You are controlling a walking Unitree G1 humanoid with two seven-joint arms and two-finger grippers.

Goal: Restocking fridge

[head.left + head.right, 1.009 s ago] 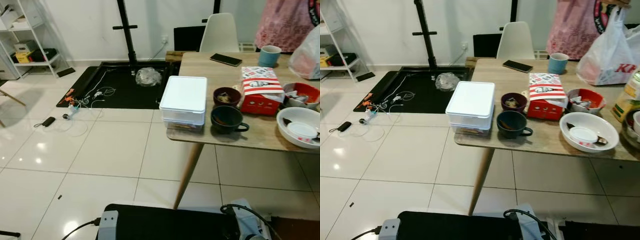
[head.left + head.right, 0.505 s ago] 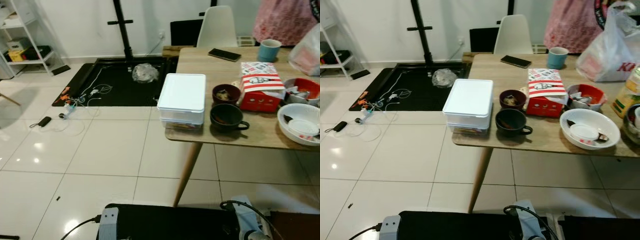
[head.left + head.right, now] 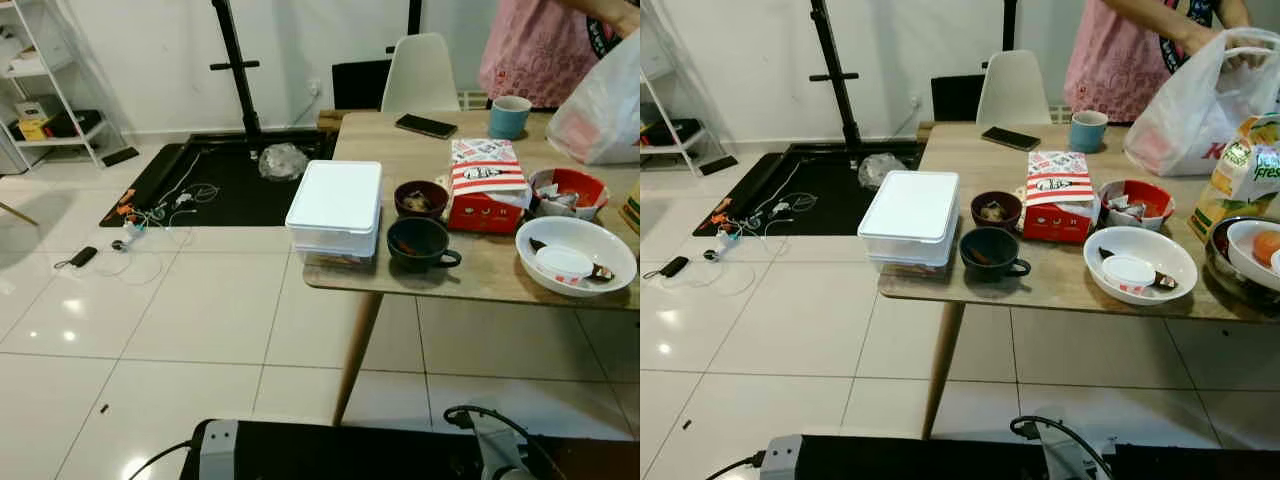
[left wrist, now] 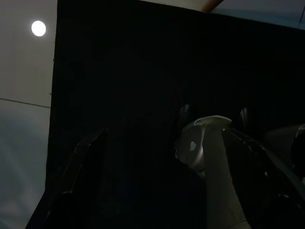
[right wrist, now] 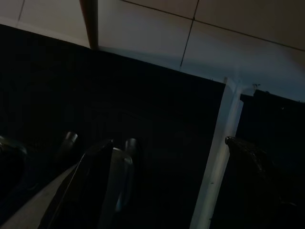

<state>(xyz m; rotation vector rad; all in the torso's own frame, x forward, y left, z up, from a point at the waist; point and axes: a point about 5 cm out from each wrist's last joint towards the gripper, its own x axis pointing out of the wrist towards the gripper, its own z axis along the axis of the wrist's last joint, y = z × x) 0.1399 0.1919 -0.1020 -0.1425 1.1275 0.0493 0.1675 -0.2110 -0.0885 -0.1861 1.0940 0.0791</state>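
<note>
Both grippers (image 4: 162,157) (image 5: 164,162) hang spread, empty. White container (image 3: 911,212) overhangs table (image 3: 1060,285) corner; clumsy approach could knock it off.

Both arms are moving, low beside the robot's dark body. Left tool (image 4: 162,191): two black fingers (image 4: 81,176) spread well apart, holding nothing, seen in deep shade. Right tool (image 5: 167,186): black fingers (image 5: 90,176) likewise parted and empty, pointing down toward the tiled floor (image 5: 214,38).
</note>
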